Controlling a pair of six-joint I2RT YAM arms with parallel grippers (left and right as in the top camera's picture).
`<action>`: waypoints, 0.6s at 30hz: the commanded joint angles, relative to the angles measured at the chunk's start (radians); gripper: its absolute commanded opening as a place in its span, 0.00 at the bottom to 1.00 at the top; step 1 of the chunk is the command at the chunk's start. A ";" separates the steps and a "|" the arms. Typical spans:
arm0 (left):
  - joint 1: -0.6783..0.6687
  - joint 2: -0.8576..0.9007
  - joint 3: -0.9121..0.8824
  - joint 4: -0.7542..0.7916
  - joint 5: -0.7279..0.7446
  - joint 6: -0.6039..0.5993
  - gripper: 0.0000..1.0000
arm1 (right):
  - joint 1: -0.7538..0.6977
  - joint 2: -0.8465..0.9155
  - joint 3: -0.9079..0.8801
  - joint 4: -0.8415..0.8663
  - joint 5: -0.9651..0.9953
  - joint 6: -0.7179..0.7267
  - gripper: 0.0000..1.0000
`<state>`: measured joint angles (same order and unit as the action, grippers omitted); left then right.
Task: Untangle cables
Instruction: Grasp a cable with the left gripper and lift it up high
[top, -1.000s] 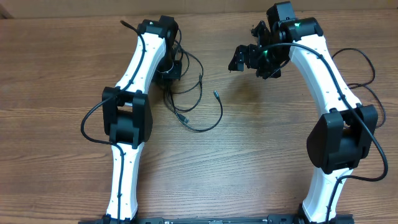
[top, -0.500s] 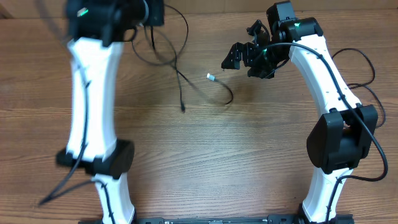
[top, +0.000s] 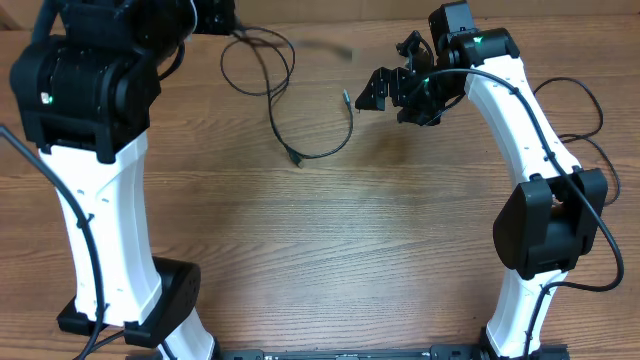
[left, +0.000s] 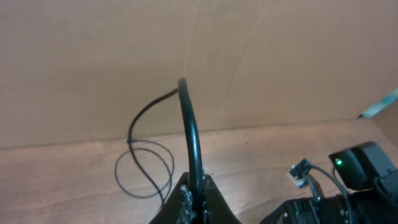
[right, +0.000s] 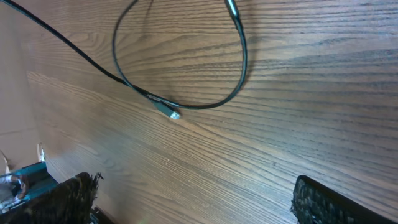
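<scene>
**Cables** (left: 191, 130): thin black cords. One strand was pinched between the pressed-together jaws of the left gripper (left: 194, 190), which was held high over the far left of the tabletop (top: 350, 250). From there the cords hung in loose loops and trailed onto the wood. They ended in a silvery plug (right: 173, 115) and a second tip (top: 345, 98) near the right gripper.

**Right gripper** (right: 196, 198): jaws spread wide, holding nothing, poised above the trailing curve and apart from it.

**Step in hand, as judged:** raising the bundle by one strand so that its crossings hang open. The loops nearest the left gripper did not look separated yet.

**Next move, as judged:** the right gripper would need to come down on a free end, likely the nearby tip. It would then close on that single strand and draw it away from the left, so the loops slide out rather than tighten.

**Markings:** no brand, label or legible writing found; only green indicator lights (left: 339, 163) on the arms.
</scene>
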<state>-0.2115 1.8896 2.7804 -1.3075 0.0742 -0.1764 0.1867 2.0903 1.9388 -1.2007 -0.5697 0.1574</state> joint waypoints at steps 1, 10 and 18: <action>0.000 0.005 0.003 0.019 0.000 -0.029 0.04 | 0.004 -0.002 -0.002 0.009 -0.008 0.001 1.00; 0.000 -0.095 0.037 0.230 0.004 -0.074 0.04 | 0.004 -0.002 -0.002 0.048 0.103 -0.002 1.00; 0.000 -0.202 0.037 0.467 0.005 -0.074 0.04 | 0.004 -0.002 -0.002 0.048 0.128 -0.002 1.00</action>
<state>-0.2115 1.7508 2.7899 -0.8783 0.0746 -0.2367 0.1871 2.0903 1.9388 -1.1572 -0.4618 0.1574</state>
